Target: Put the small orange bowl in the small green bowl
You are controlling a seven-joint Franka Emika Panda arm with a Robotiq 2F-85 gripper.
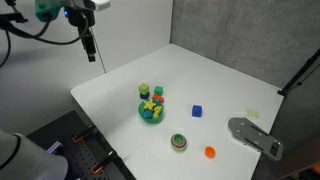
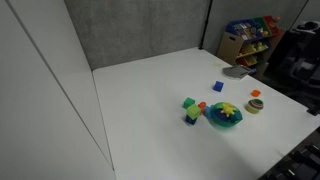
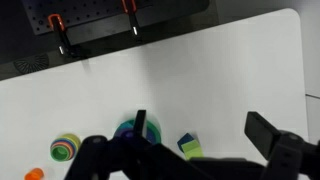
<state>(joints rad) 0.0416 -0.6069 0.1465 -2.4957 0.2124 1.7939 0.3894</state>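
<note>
The small orange bowl (image 1: 210, 152) sits on the white table (image 1: 220, 80) near its front edge; it also shows in the other exterior view (image 2: 257, 93) and at the lower left corner of the wrist view (image 3: 36, 174). The small green bowl (image 1: 179, 142) stands just beside it, apart from it, and shows in the other exterior view (image 2: 255, 106) and the wrist view (image 3: 66, 146). My gripper (image 1: 91, 55) hangs high above the table's far left corner, well away from both bowls. In the wrist view its jaws (image 3: 200, 130) are open and empty.
A larger teal bowl (image 1: 151, 111) holds colourful blocks, with loose green and blue blocks (image 1: 146, 91) beside it. A blue cube (image 1: 197, 111) lies mid-table. A grey flat object (image 1: 255, 137) lies at the table's edge. A shelf of toys (image 2: 250, 35) stands beyond the table.
</note>
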